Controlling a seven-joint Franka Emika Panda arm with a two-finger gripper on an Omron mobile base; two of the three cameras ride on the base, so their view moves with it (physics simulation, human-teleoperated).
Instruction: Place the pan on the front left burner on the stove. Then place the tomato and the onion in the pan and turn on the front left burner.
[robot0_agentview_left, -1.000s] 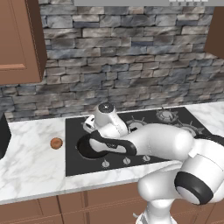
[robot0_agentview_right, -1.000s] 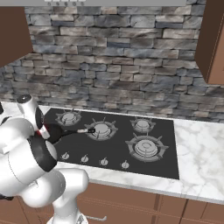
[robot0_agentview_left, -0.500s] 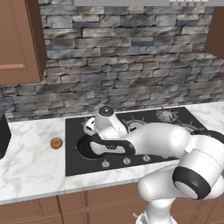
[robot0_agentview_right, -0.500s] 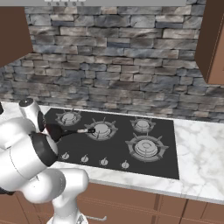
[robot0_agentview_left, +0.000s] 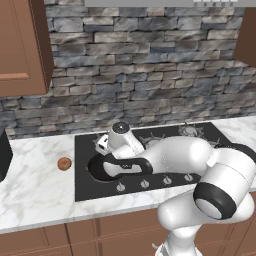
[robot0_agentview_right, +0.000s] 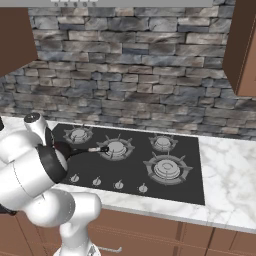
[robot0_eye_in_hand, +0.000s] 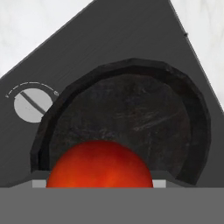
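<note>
A black pan (robot0_eye_in_hand: 131, 118) sits at the front left corner of the stove (robot0_agentview_left: 200, 134), close to the cooktop's edge and a silver knob (robot0_eye_in_hand: 31, 102). The tomato (robot0_eye_in_hand: 99, 165) hangs over the pan, cut off at the picture's bottom; the fingers themselves are hidden, so whether the jaws grip it cannot be told. On the marble counter (robot0_agentview_left: 35, 180), well apart, lies the onion (robot0_agentview_left: 64, 163). The arm (robot0_agentview_left: 165, 155) covers much of the pan.
</note>
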